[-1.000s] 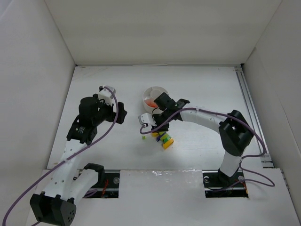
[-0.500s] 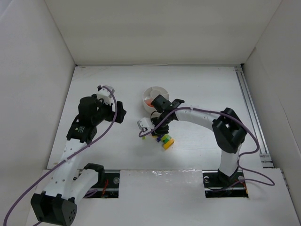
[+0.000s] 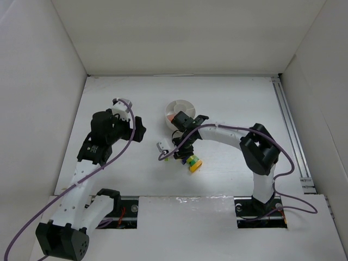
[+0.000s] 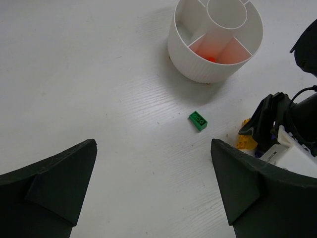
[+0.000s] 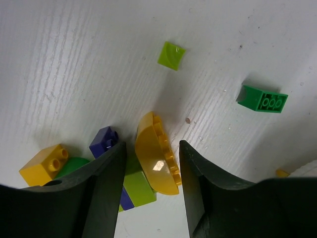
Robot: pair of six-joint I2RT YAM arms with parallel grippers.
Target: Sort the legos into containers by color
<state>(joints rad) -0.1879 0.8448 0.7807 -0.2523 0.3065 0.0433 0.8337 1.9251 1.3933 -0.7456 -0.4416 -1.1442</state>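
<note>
The round white divided dish (image 3: pixel 169 110) stands mid-table, and one wedge of the dish (image 4: pixel 198 67) holds an orange-red bit (image 4: pixel 210 58). Just in front of it lies the lego clump (image 3: pixel 192 162). My right gripper (image 3: pixel 182 154) is down at the clump. In the right wrist view that gripper (image 5: pixel 151 148) is open and straddles a yellow curved piece (image 5: pixel 154 161) standing on edge. Beside it are a purple brick (image 5: pixel 104 140), a lime brick (image 5: pixel 141 188) and a yellow brick (image 5: pixel 44 161). A green brick (image 5: pixel 262 99) and a lime tile (image 5: pixel 171 55) lie loose. My left gripper (image 4: pixel 153 144) is open and empty.
White walls enclose the table on three sides. A metal rail (image 3: pixel 288 125) runs along the right edge. The left arm (image 3: pixel 103 141) hovers left of the dish, with the loose green brick (image 4: pixel 198 121) ahead of it. A purple cable (image 3: pixel 234 129) loops over the right arm.
The right arm has come down a little over the clump, its jaws now on either side of the yellow curved piece. The left arm has stayed put.
</note>
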